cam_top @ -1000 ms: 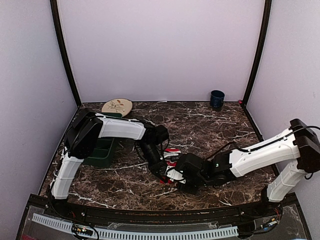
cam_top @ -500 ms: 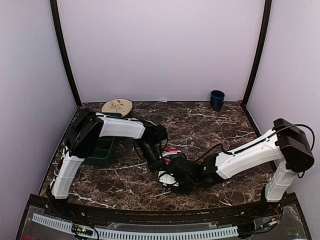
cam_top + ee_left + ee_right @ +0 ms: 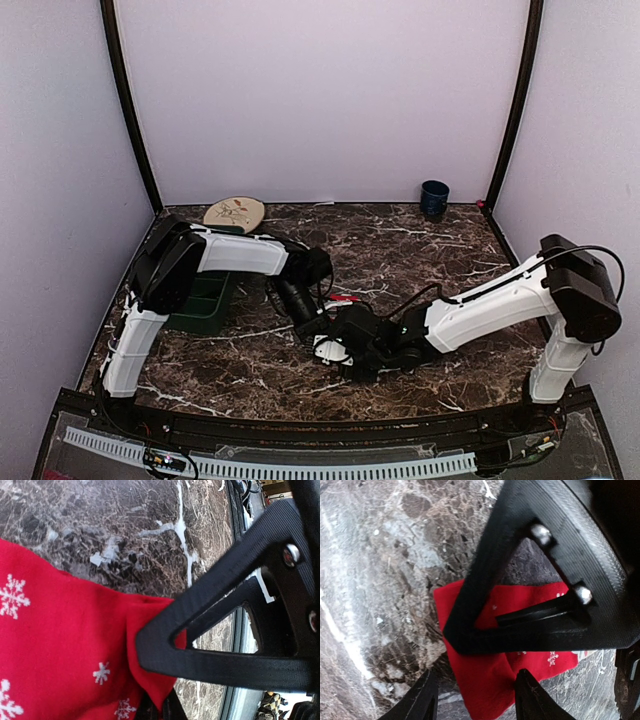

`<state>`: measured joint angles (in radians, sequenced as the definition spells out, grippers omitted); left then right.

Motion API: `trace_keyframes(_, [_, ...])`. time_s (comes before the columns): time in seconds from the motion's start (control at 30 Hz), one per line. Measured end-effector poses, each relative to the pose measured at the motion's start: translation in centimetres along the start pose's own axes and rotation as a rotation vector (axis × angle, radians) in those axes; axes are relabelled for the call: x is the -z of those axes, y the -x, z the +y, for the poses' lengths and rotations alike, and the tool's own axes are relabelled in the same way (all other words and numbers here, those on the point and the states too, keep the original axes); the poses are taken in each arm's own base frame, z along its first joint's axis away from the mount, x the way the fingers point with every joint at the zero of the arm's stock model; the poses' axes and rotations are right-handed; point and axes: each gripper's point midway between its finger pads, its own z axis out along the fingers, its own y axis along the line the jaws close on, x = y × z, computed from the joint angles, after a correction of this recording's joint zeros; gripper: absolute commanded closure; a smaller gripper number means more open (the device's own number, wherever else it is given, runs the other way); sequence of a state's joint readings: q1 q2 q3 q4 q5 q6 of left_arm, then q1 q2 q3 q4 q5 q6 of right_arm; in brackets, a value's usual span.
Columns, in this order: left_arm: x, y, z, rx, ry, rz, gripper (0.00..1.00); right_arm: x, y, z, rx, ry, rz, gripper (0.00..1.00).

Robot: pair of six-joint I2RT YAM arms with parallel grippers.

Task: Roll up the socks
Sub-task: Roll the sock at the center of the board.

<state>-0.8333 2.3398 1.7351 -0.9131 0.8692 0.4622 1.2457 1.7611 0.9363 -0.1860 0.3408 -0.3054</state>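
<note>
A red sock with white snowflakes [image 3: 60, 645] lies flat on the marble table; only a red sliver of this sock [image 3: 344, 298] shows from above. My left gripper [image 3: 159, 692] is shut on a corner of its fabric, which is pinched between the fingers. In the top view the left gripper [image 3: 312, 322] sits at the table's middle, low over the sock. My right gripper [image 3: 336, 350] is right beside it. In the right wrist view the right gripper [image 3: 470, 672] is open, its fingers straddling the folded end of the red sock [image 3: 492, 685].
A dark green bin [image 3: 205, 300] stands at the left beside the left arm. A round wooden plate [image 3: 234, 212] lies at the back left, and a dark blue cup [image 3: 434, 198] stands at the back right. The black rail runs along the table's near edge [image 3: 300, 428].
My right gripper has slid left to the left gripper and the sock, its jaws opening a little wider. The left gripper has stayed shut on the red fabric.
</note>
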Motion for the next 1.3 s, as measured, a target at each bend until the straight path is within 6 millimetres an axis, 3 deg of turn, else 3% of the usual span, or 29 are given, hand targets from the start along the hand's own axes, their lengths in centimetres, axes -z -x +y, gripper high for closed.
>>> trace_keyframes(0.13, [0.1, 0.1, 0.0, 0.002, -0.006, -0.005, 1.0, -0.3, -0.1, -0.5, -0.015, 0.001, 0.003, 0.55])
trace_keyframes(0.37, [0.4, 0.0, 0.3, 0.01, -0.006, -0.012, 1.0, -1.2, 0.3, -0.7, -0.043, 0.04, 0.004, 0.79])
trace_keyframes(0.63, [0.5, 0.0, 0.4, 0.013, -0.005, -0.015, 1.0, -1.3, 0.2, -0.4, -0.098, 0.076, 0.01, 0.82])
trace_keyframes(0.9, [0.7, 0.4, 0.5, 0.006, -0.001, -0.021, 1.0, -1.0, -0.4, 0.1, -0.152, 0.114, 0.007, 0.92])
trace_keyframes(1.17, [0.6, 0.4, 1.0, 0.058, -0.005, -0.015, 0.74, -1.0, -0.4, 0.1, -0.186, 0.16, 0.005, 0.97])
trace_keyframes(1.3, [0.9, 0.5, 0.9, 0.08, -0.01, -0.017, 0.71, -1.0, -0.4, 0.0, -0.213, 0.193, 0.008, 0.98])
